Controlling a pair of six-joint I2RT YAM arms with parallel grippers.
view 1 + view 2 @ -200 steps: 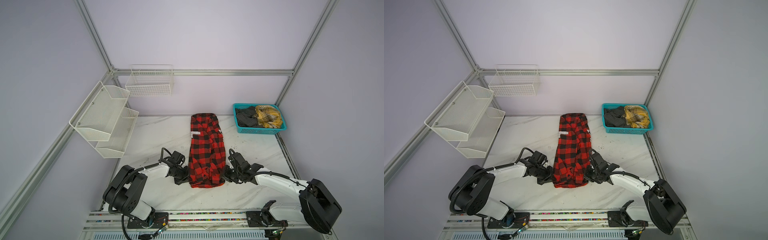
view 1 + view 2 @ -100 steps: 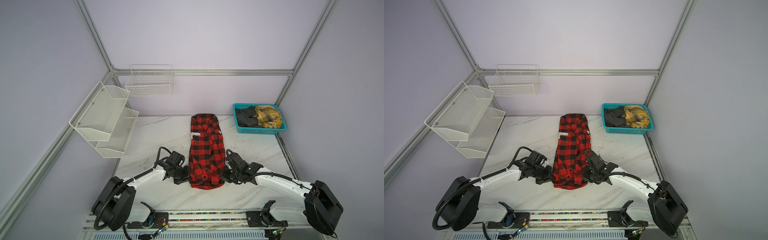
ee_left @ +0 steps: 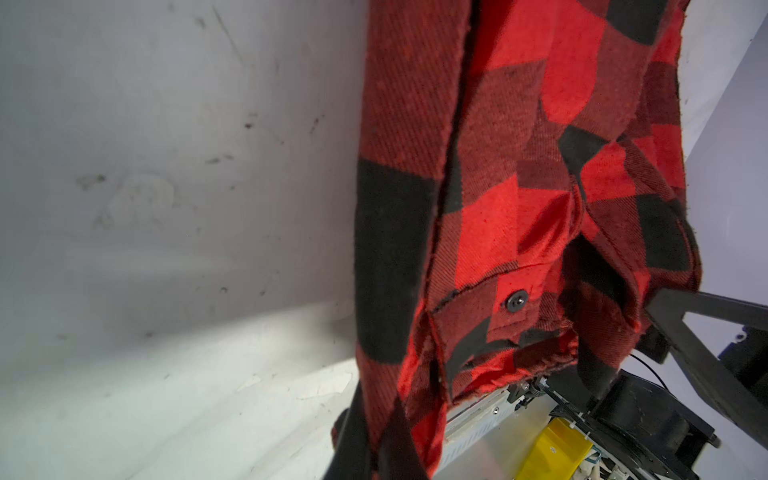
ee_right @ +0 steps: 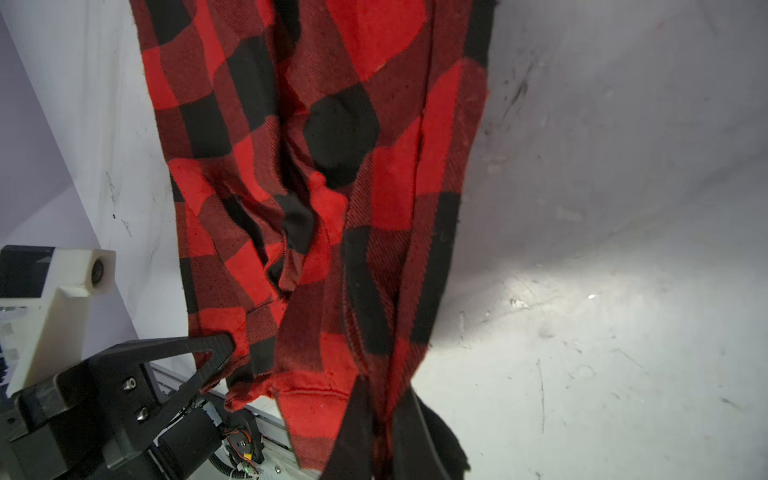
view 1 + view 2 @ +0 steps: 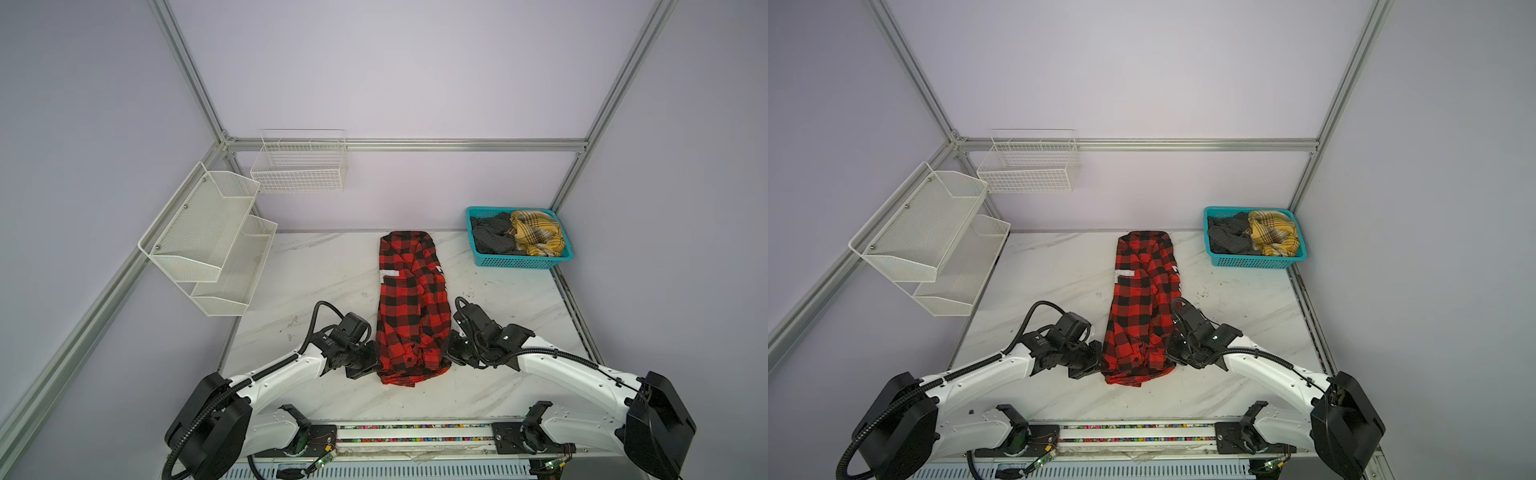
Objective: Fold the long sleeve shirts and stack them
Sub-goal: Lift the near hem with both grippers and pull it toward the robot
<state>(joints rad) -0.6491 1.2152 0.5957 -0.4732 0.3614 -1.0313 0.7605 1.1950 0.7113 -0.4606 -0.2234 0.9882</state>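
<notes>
The left gripper (image 5: 374,360) is pinched tight on the near left corner of the red-and-black shirt (image 5: 409,307). The right gripper (image 5: 451,352) is clamped the same way on the near right corner. Each wrist view shows the hem caught right at the gripper's tip.

Both grips look just as they did a second ago, and the two grippers have hardly shifted. What has changed is the left arm (image 5: 274,374) behind its gripper: its big black joint now sits lower and farther out toward the front left.

The shirt lies as a long narrow strip down the middle of the marble table (image 5: 324,270), collar end toward the back wall, in about the same place as before.

At the back right, the teal basket (image 5: 523,262) holds the dark grey shirt (image 5: 494,237) and the yellow plaid shirt (image 5: 536,232), both lying as they were.
</notes>
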